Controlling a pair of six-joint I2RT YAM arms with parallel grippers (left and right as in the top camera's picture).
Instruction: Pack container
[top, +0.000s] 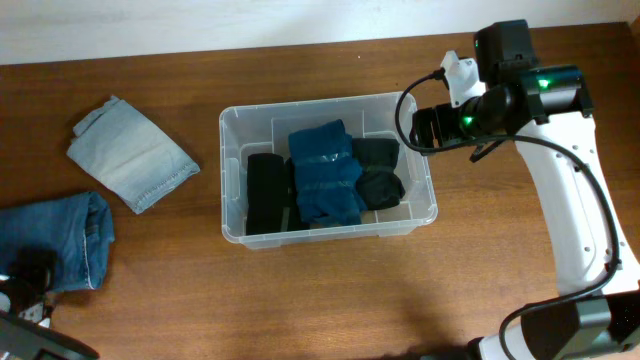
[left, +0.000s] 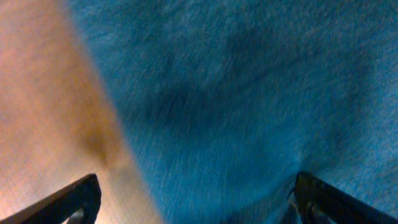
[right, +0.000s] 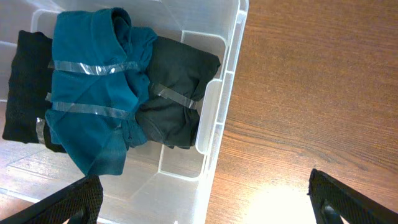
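Note:
The clear plastic container (top: 229, 170) stands mid-table. It holds a folded black garment (top: 265, 192), a teal garment (top: 325, 172) bound with tape and a dark grey garment (top: 380, 175). My right gripper (top: 425, 125) hovers over the container's right end, open and empty. The right wrist view shows the container's rim (right: 227, 81), the teal garment (right: 93, 87) and the grey garment (right: 177, 93) below the wide-open fingers (right: 205, 199). My left gripper (top: 30, 275) is at the lower left over dark blue jeans (top: 65, 235). In the left wrist view its fingers (left: 199, 205) are open, close above the blue denim (left: 249, 93).
A folded light blue denim piece (top: 130, 153) lies on the wooden table left of the container. The right arm's white body (top: 575, 200) runs along the right side. The table's back edge meets a white wall.

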